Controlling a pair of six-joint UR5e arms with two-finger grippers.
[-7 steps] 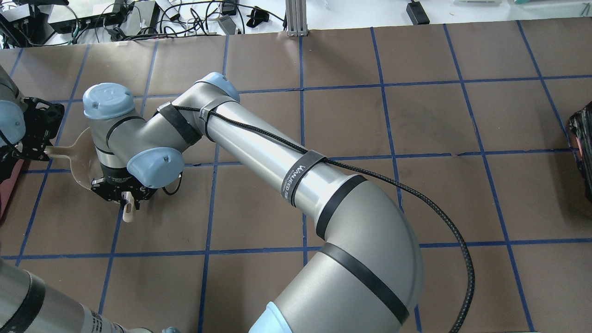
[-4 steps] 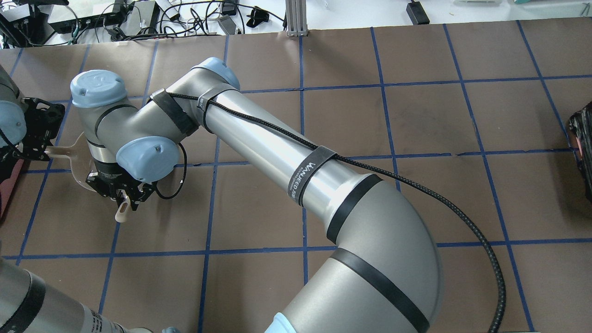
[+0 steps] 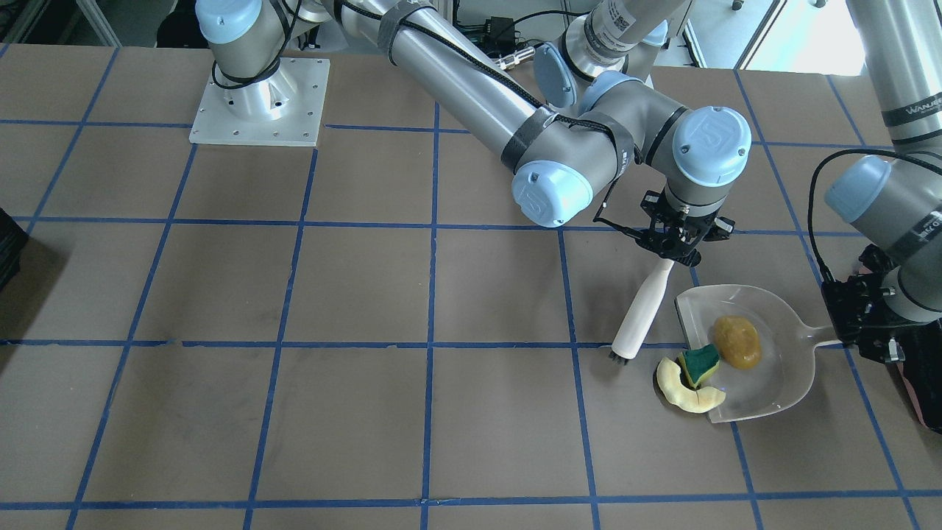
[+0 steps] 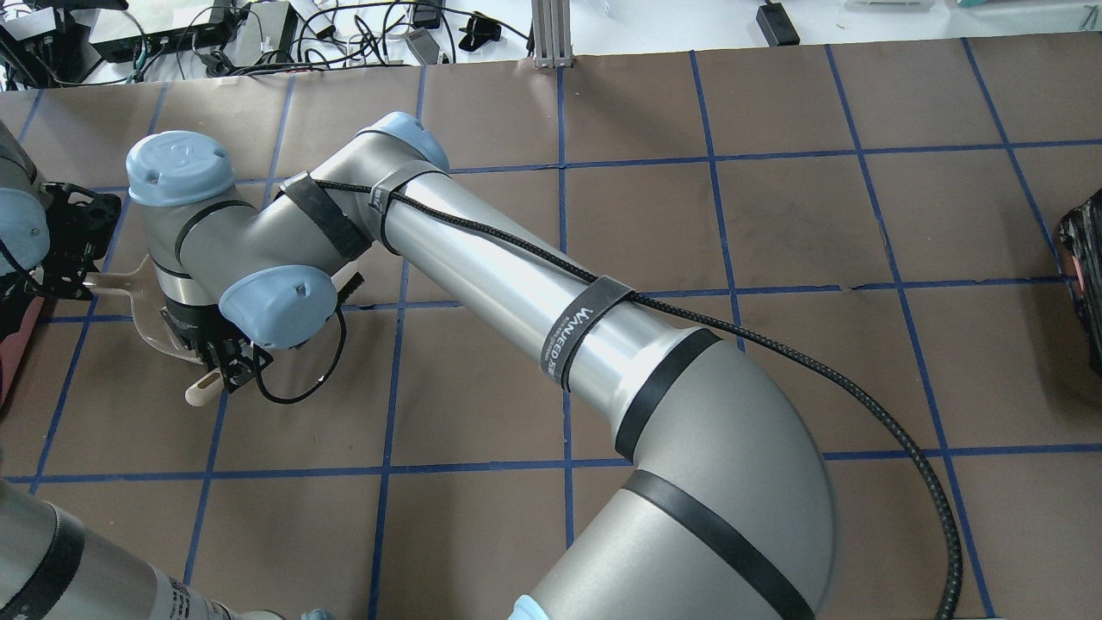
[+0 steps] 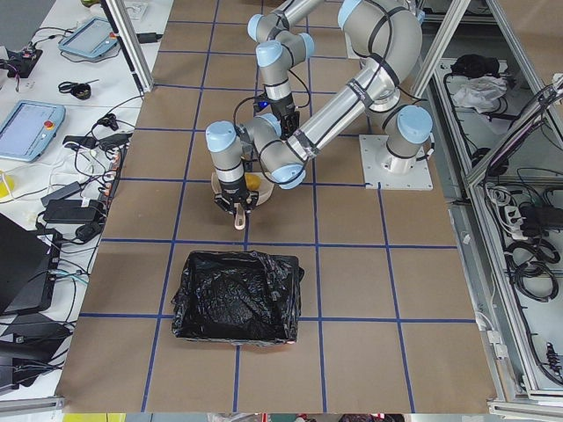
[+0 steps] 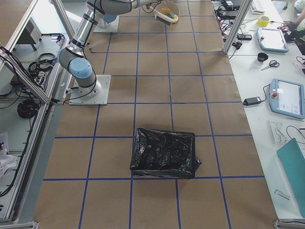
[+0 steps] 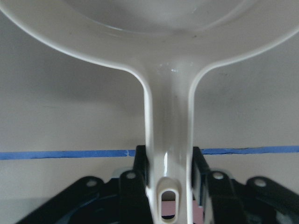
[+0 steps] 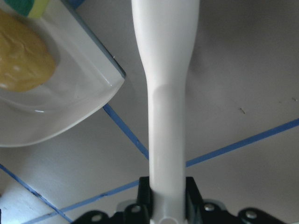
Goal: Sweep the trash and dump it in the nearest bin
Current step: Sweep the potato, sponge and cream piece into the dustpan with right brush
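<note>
Orange lump (image 3: 737, 341) lies in dustpan (image 3: 781, 366); sponge chunk (image 3: 699, 363) and crescent (image 3: 683, 389) sit at its lip. Right gripper (image 3: 673, 254) clamps brush (image 3: 646, 309), left gripper (image 3: 845, 331) clamps the dustpan handle; dumping outstanding.

The dustpan (image 3: 780, 375) is lying on the table (image 3: 294, 294) toward the robot's left end, with its handle pointing at the bin (image 5: 230, 332) near it. Of the 3 pieces, the lump (image 3: 737, 341) is sitting inside the pan, the sponge chunk (image 3: 699, 363) is resting on its lip, and the crescent piece (image 3: 684, 389) is lying against that lip. The brush (image 3: 644, 309) is leaning bristles-down just beside the mouth, on the robot's right.
</note>
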